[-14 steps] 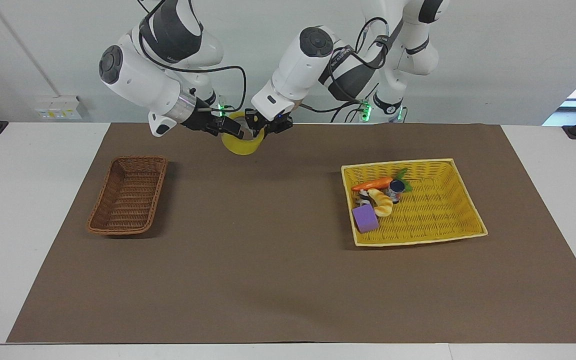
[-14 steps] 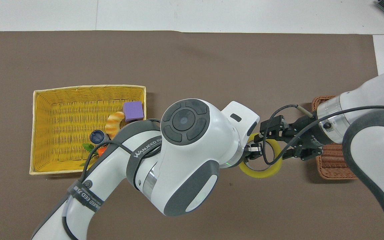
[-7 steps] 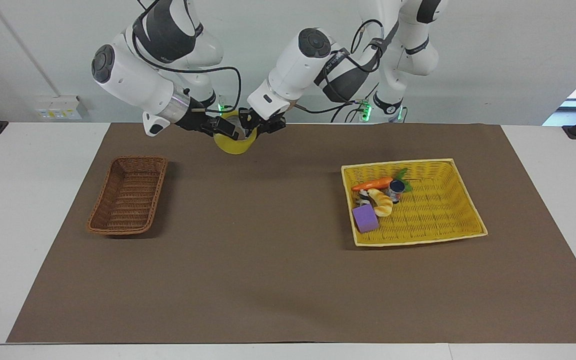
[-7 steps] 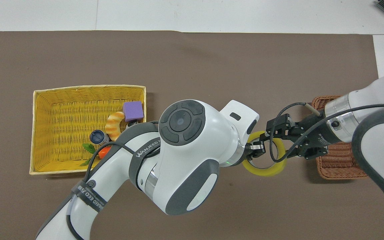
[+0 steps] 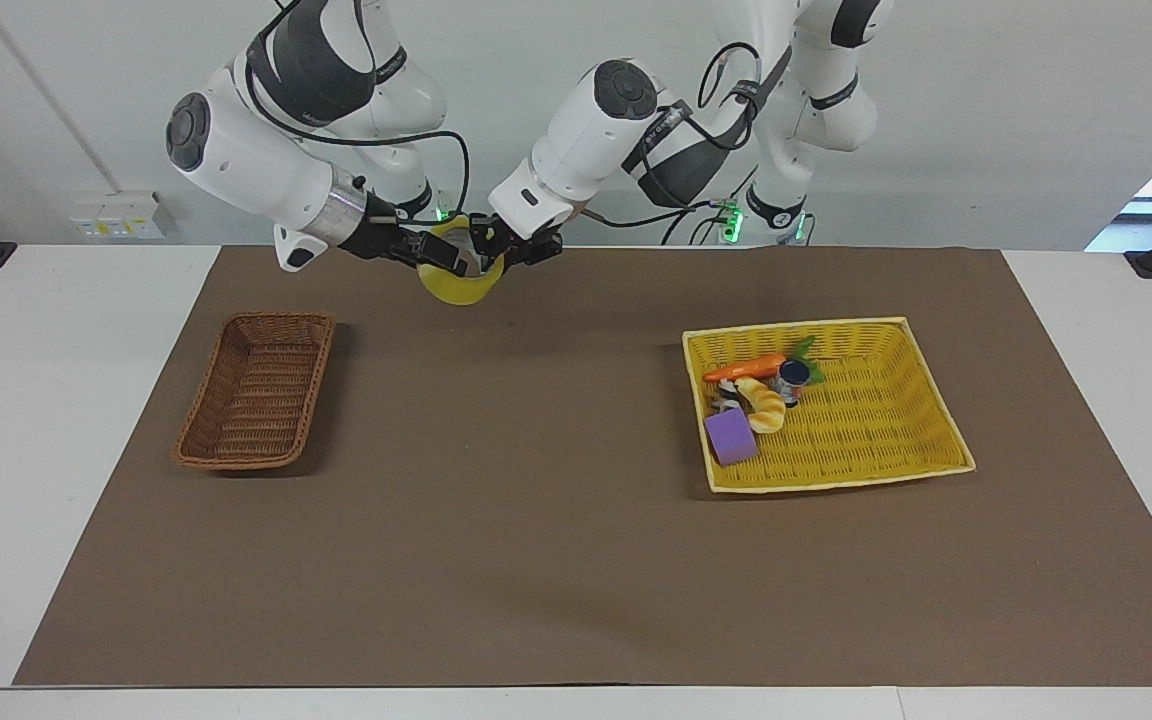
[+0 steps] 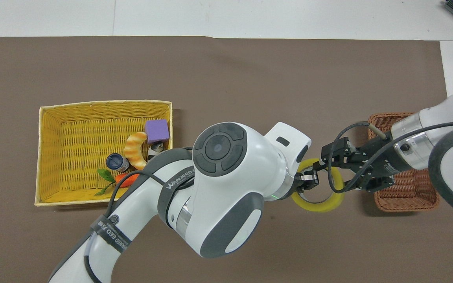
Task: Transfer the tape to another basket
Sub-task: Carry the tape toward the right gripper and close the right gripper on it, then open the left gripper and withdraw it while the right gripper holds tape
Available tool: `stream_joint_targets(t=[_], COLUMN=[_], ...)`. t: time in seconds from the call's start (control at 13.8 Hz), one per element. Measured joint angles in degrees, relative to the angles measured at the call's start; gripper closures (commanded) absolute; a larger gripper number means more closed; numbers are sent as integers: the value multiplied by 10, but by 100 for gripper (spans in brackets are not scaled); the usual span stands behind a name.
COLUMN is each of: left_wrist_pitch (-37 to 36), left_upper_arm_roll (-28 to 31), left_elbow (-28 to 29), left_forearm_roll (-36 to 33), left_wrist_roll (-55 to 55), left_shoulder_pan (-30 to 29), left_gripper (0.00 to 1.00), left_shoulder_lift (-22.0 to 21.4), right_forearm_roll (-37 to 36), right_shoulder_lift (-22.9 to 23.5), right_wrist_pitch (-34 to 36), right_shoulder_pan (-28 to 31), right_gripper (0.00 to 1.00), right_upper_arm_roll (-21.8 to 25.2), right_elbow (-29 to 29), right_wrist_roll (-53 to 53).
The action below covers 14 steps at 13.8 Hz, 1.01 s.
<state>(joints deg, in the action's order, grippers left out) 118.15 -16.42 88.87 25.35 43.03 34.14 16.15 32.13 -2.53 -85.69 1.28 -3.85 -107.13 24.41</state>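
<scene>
A robotics lab: two white arms [image 5: 576, 130] mounted at a table [image 5: 56, 400] against a bare wall.

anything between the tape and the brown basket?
Nothing visible. The tape hangs in the air, gripped by the left pincer, with the right pincer at its rim. Only bare mat lies between it and the empty brown basket.
</scene>
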Motion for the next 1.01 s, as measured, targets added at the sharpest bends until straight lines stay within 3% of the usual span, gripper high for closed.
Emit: stream_joint_targets(t=[0.14,0.51,0.58,0.65,0.72,1.01], left_wrist_pitch=[0,2,2,2,11,19], left_upper_arm_roll=[4,6,6,6,8,8], left_elbow=[0,0,0,0,-1,-9], left_forearm_roll=[0,0,0,0,0,0], left_wrist_roll=[-6,-12,-12,-12,-8,11], left_shoulder_pan=[0,0,0,0,-1,-1], left_gripper=[100,100,67,27,0,0], left_shoulder_lift=[0,0,0,0,0,-3], right_forearm_roll=[-2,-3,-3,-3,-4,-4], right_shoulder_lift=[0,-1,-1,-1,-1,0], right_wrist_pitch=[6,13,13,14,17,19], right_shoulder_pan=[1,2,2,2,2,2], right_gripper=[100,100,100,100,100,100], right_upper_arm_roll=[0,0,0,0,0,-1], right_elbow=[0,0,0,0,-1,-4], right_wrist_roll=[-12,-17,-17,-17,-13,-10])
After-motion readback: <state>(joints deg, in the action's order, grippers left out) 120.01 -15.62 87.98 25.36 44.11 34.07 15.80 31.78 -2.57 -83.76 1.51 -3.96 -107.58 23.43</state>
